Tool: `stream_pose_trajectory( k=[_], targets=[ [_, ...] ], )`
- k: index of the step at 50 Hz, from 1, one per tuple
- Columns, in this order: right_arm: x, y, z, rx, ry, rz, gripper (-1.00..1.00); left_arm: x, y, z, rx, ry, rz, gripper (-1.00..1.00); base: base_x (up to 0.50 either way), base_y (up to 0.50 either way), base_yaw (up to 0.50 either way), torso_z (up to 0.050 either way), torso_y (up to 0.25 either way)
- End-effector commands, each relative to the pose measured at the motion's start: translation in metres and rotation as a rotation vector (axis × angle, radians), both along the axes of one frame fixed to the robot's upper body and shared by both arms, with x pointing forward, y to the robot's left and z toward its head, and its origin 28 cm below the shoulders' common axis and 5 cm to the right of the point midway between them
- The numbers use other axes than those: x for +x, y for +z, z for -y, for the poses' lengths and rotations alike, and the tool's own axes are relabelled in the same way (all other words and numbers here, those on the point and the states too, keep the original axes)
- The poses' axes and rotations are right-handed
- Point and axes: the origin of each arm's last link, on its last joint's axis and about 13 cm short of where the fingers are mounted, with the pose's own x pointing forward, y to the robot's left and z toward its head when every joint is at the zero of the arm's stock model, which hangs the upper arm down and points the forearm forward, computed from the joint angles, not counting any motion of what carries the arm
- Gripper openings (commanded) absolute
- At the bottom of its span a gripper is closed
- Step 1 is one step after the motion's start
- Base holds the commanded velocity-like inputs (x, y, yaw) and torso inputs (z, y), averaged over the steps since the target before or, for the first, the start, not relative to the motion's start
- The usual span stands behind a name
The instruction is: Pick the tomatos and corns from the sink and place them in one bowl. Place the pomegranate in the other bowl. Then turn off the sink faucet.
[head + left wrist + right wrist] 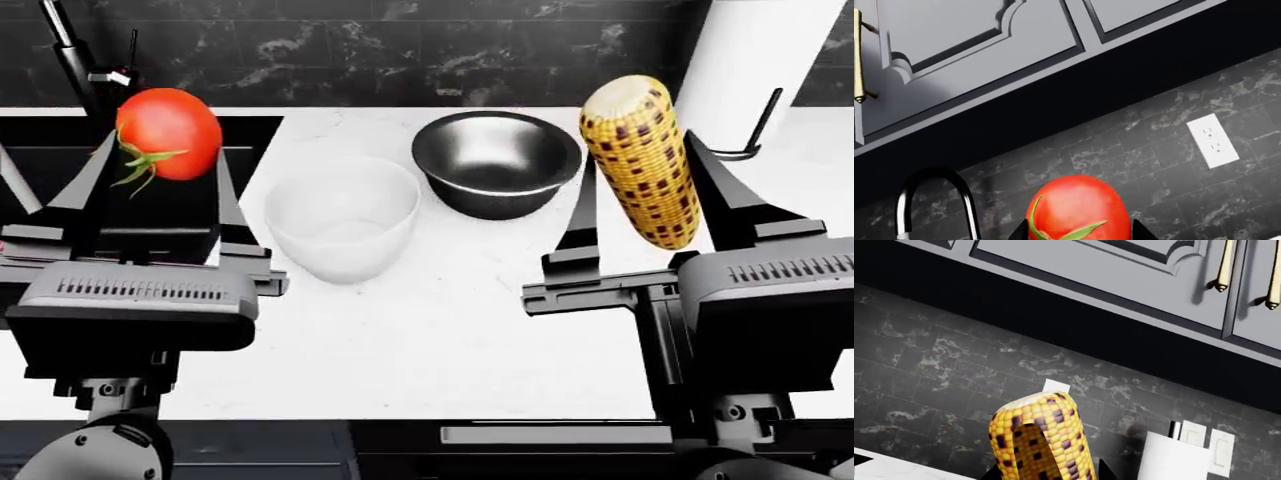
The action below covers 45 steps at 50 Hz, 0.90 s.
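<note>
My left gripper (160, 165) is shut on a red tomato (167, 133) with a green stem, held up over the sink's right edge; the tomato fills the bottom of the left wrist view (1077, 207). My right gripper (641, 195) is shut on a yellow corn cob with dark kernels (641, 160), held upright above the counter; it shows in the right wrist view (1041, 437) too. A translucent white bowl (343, 228) and a dark metal bowl (497, 162) stand empty on the white counter between the arms. The pomegranate is out of view.
The dark sink (40, 180) lies at the left, with the black faucet (67, 50) behind it; the faucet also shows in the left wrist view (934, 200). A white paper roll on a holder (754, 60) stands at the back right. Grey cabinets (974, 45) hang overhead.
</note>
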Motion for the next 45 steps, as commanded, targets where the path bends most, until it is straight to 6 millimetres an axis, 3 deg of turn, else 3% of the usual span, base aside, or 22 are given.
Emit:
stream_pose_trajectory(
  k=[1, 22, 28, 34, 45],
  targets=[
    [0.0, 0.002, 0.001, -0.005, -0.005, 0.019, -1.0, 0.0, 0.0, 0.001, -0.008, -0.003, 0.003, -1.0, 0.0, -0.5, 0.0, 0.0, 0.0],
    [-0.002, 0.002, 0.0, -0.011, -0.021, 0.028, -1.0, -0.002, 0.0, 0.0, -0.002, -0.002, 0.002, -1.0, 0.0, -0.5, 0.0, 0.0, 0.0],
    [0.008, -0.002, -0.003, -0.034, -0.004, -0.018, -1.0, -0.001, 0.002, 0.001, -0.02, -0.015, -0.007, -1.0, 0.0, -0.02, 0.0, 0.0, 0.0],
    [0.057, 0.002, -0.009, -0.093, 0.054, -0.177, -1.0, 0.024, 0.017, 0.004, -0.055, -0.055, -0.079, -1.0, 0.0, 0.0, 0.0, 0.0, 0.0],
    [0.149, 0.038, -0.02, -0.1, 0.104, -0.326, -1.0, 0.081, 0.054, 0.014, -0.028, -0.112, -0.204, -1.0, 0.0, 0.0, 0.0, 0.0, 0.001]
  ],
)
